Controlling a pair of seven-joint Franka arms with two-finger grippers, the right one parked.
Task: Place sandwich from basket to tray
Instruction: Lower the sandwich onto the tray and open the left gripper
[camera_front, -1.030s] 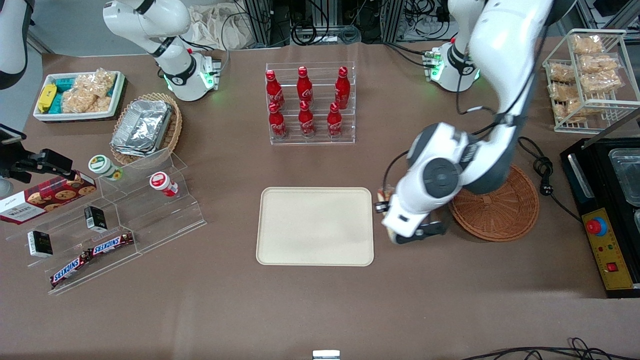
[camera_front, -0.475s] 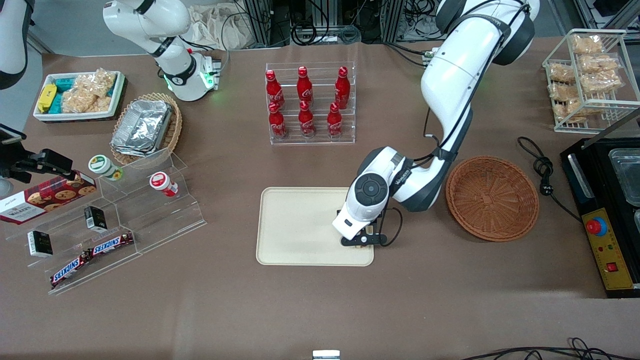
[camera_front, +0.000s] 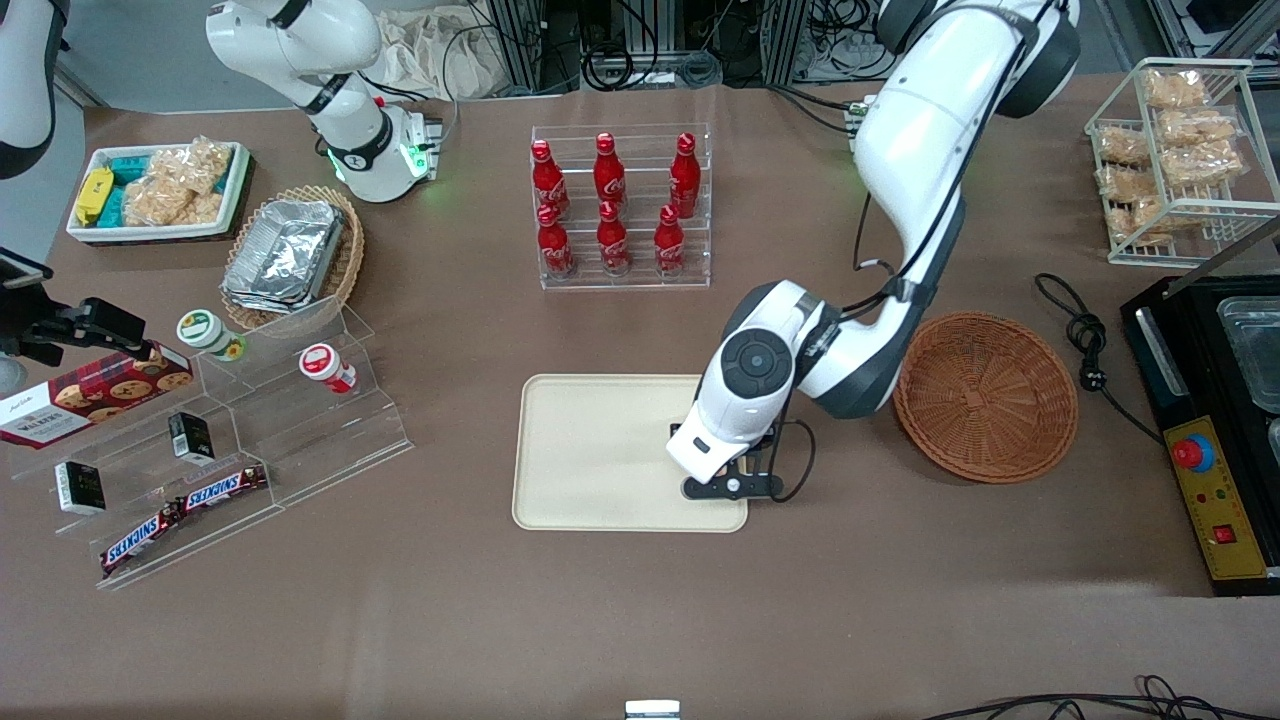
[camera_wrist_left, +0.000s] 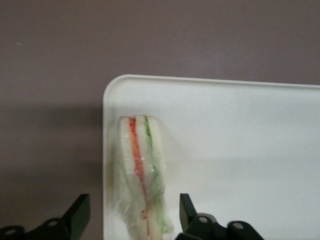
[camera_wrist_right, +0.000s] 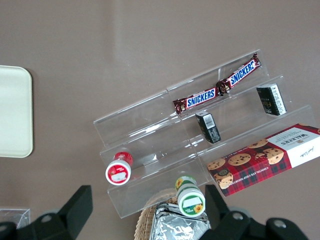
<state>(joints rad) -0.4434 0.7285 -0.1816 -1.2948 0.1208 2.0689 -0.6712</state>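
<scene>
I see the sandwich (camera_wrist_left: 142, 172) on the tray (camera_front: 600, 450) by its corner near the basket (camera_front: 985, 397); gripper (camera_wrist_left: 134, 216) above it, fingers spread.

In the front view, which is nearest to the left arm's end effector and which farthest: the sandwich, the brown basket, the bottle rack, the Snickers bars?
From the open end effector over the tray:
1. Sandwich, directly under it, on the tray's corner.
2. Basket, beside the tray, toward the working arm's end.
3. Bottle rack, farther from the camera.
4. Snickers bars, toward the parked arm's end.
</scene>
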